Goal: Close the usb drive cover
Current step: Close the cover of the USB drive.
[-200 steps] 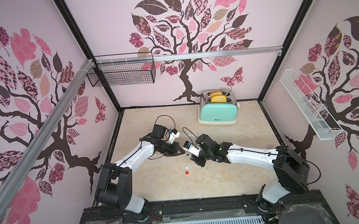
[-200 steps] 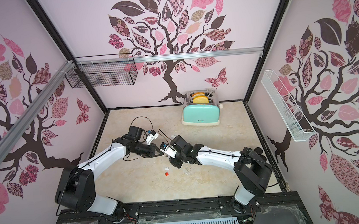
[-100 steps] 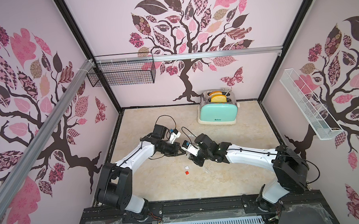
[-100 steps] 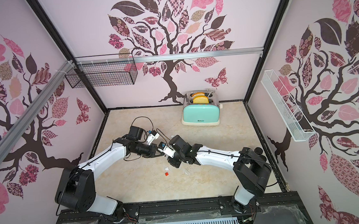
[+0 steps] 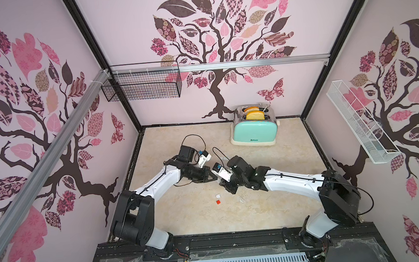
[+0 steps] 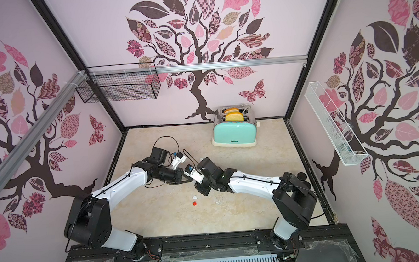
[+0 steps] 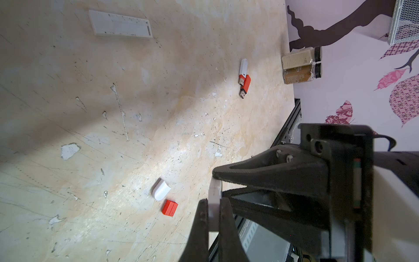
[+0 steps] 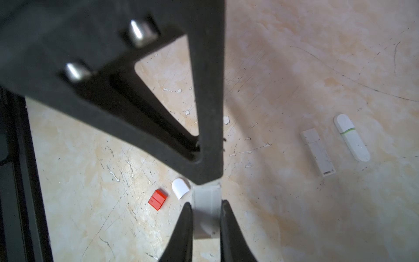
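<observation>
Drive, white: held above table, mid-table, between both grippers.
Left gripper: fingers pinched one end.
Right gripper: fingers pinched the other end.
White cap, red cap: lay loose on table, just beside each other.

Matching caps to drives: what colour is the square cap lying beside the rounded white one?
Red; the square cap shows best in the left wrist view.

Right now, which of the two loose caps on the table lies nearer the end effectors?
The white round-ended cap. The red square cap lies right beside it, on the farther side, as both wrist views show.
</observation>
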Motion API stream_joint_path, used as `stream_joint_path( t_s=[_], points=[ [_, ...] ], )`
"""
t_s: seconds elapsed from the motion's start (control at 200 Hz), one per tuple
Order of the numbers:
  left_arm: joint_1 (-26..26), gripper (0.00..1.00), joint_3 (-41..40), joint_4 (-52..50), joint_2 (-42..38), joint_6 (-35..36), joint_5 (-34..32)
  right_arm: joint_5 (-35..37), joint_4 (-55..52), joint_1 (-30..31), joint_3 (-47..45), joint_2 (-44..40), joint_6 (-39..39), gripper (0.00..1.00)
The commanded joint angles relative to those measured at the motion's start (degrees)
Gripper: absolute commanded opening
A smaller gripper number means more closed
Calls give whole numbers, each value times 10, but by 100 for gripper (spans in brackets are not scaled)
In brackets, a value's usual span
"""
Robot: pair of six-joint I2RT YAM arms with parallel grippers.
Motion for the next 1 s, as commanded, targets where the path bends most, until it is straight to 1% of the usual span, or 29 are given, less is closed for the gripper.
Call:
stream_joint_path(
  t_s=[0.0, 0.16, 0.245, 0.32, 0.395, 0.465, 0.55, 0.615, 0.745, 0.88, 0.935, 0.995],
  points=[
    [-9, 0, 2, -6, 11, 1, 6, -21, 67, 2, 14, -23, 14, 12],
    [-14, 0, -3, 0, 13, 0, 12, -13, 103, 2, 19, -19, -11, 12],
    [-14, 0, -1, -5, 14, 0, 11, -2, 107, 2, 31, -17, -11, 11],
    [-16, 0, -8, 2, 12, 0, 15, 1, 137, 1, 29, -17, -12, 11],
    [-17, 0, -8, -1, 13, 7, 10, -4, 150, -2, 33, -11, -14, 11],
    [-17, 0, -7, -2, 11, 6, 3, -29, 138, -1, 44, -11, -44, 12],
    [-17, 0, -14, 12, 9, -1, 1, -33, 190, 6, 19, -21, -63, 12],
    [-17, 0, -11, 11, 13, -3, 0, -33, 224, 6, 7, -27, -48, 11],
    [-18, 0, -9, 15, 19, -15, 3, -14, 259, 1, 9, -30, 20, 7],
    [-31, 0, -5, 2, 24, -1, -7, -38, 250, -32, 40, -13, 98, 4],
    [-32, 0, -8, 3, 21, -3, -2, -51, 245, -34, 44, -12, 84, 4],
    [-33, 0, -15, 12, 18, -4, 2, -65, 242, -29, 45, -8, 41, 4]
  ],
)
